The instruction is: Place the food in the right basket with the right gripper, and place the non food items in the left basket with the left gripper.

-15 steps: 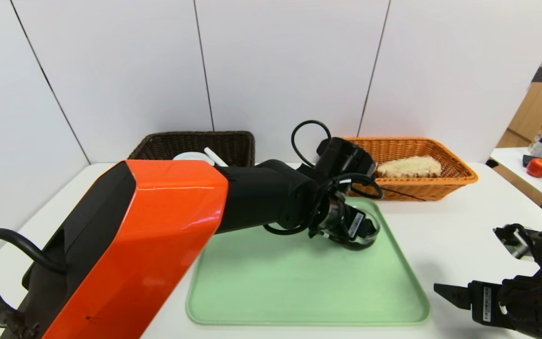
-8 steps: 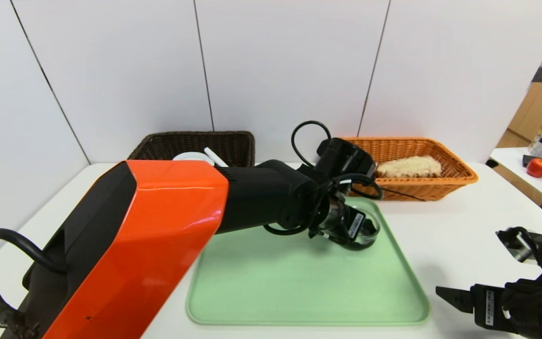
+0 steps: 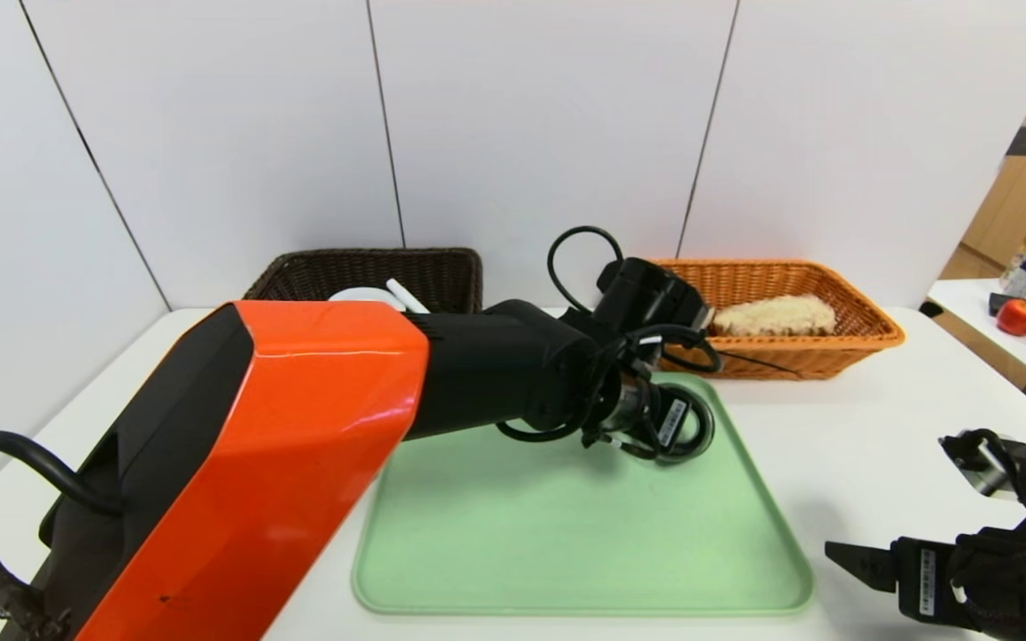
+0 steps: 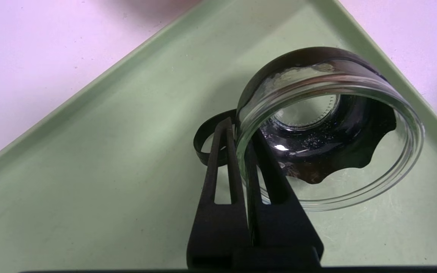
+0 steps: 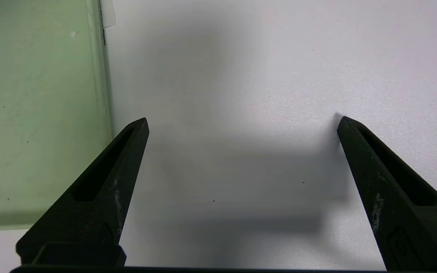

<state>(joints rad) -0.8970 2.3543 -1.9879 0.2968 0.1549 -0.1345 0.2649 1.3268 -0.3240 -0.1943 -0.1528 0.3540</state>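
My left gripper (image 4: 241, 131) is shut on the rim of a clear glass jar (image 4: 328, 132) with a dark base and holds it tilted in the far right corner of the green tray (image 3: 566, 534). In the head view the jar (image 3: 687, 427) shows under my left wrist. The dark brown left basket (image 3: 370, 271) holds a white item (image 3: 366, 296). The orange right basket (image 3: 780, 312) holds a pale bread-like food (image 3: 776, 316). My right gripper (image 5: 243, 125) is open and empty over the white table, right of the tray (image 5: 32, 113); it also shows in the head view (image 3: 851, 556).
My large orange left arm (image 3: 255, 463) covers the left part of the table and tray. A side table at the far right carries a red apple (image 3: 1021, 316), cups and other items. A white wall stands behind the baskets.
My left gripper has closed on the rim of the jar. My right gripper has shifted slightly to the right.
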